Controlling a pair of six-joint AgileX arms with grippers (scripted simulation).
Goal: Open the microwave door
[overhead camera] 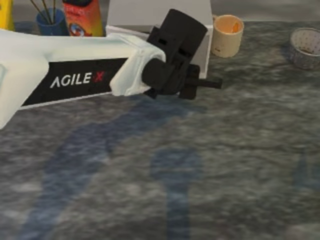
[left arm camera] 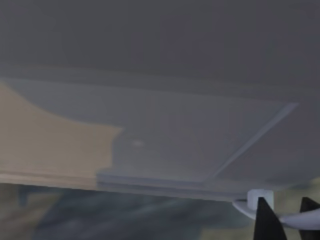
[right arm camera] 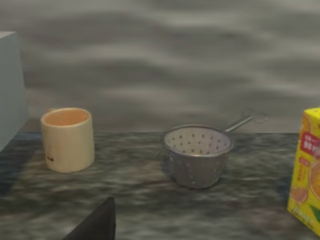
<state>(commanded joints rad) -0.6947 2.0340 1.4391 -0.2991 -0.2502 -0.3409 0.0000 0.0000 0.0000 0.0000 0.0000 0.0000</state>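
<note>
The silver-grey microwave [overhead camera: 150, 12] stands at the back middle of the table, mostly under my left arm. My left gripper [overhead camera: 202, 85] is just in front of its right front corner. In the left wrist view the microwave door [left arm camera: 175, 140] fills the frame, with its darker window. Its pale bar handle [left arm camera: 260, 197] runs between the two black fingertips of the left gripper [left arm camera: 285, 220], which is shut on it. Beige light [left arm camera: 45, 145] shows beside a shadow on the microwave's front; the door is still shut. Of the right gripper only one dark fingertip [right arm camera: 100, 220] shows, low over the table.
A beige cup [overhead camera: 227, 35] stands right of the microwave, with a perforated metal strainer [overhead camera: 306, 47] farther right. An orange carton [overhead camera: 82, 17] and a blue pen holder [overhead camera: 50, 22] stand at the back left. The right wrist view shows a yellow box [right arm camera: 306, 170].
</note>
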